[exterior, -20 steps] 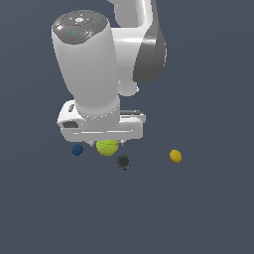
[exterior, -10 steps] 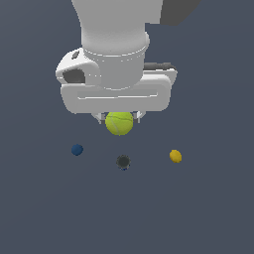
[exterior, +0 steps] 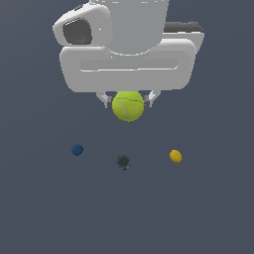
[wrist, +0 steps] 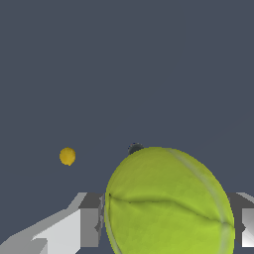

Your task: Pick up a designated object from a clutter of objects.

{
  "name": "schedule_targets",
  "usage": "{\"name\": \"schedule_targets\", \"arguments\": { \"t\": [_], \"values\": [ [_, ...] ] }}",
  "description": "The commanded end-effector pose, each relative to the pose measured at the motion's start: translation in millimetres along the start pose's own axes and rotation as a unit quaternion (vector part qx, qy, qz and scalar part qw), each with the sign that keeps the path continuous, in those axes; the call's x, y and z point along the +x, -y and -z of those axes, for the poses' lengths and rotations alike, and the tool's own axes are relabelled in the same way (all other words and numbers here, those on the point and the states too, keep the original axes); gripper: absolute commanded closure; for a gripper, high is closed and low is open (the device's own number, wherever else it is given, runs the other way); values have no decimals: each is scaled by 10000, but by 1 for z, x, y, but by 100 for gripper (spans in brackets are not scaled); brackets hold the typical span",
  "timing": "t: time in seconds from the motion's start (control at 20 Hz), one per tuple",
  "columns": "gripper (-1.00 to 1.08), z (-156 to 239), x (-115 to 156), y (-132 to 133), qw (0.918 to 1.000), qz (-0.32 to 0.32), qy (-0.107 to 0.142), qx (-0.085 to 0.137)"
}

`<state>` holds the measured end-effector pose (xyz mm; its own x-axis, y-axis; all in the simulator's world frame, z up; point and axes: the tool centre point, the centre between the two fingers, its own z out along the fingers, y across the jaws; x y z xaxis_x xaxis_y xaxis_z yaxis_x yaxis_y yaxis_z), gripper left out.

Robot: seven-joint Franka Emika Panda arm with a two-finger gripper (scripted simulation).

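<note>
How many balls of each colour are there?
Yellow-green: 1, the tennis ball held in the gripper
Dark blue: 1, the blue ball
Dark grey-black: 0, the dark round item isn't a ball
Orange-yellow: 0, the oval isn't a ball
Total: 2

Arm cut off at 12 o'clock in exterior view. In wrist view, tennis ball [wrist: 168, 203] cropped at 6 o'clock, hiding most of dark round item [wrist: 134, 148]; blue ball out of frame.
</note>
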<state>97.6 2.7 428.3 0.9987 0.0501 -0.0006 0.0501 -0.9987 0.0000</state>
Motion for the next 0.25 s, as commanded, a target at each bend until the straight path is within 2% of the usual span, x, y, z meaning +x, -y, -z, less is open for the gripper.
{"name": "schedule_targets", "arguments": {
  "t": [0.0, 0.2],
  "values": [
    [108, 6, 1, 2, 10000, -2, -3, 0],
    [108, 9, 1, 3, 10000, -2, -3, 0]
  ]
}}
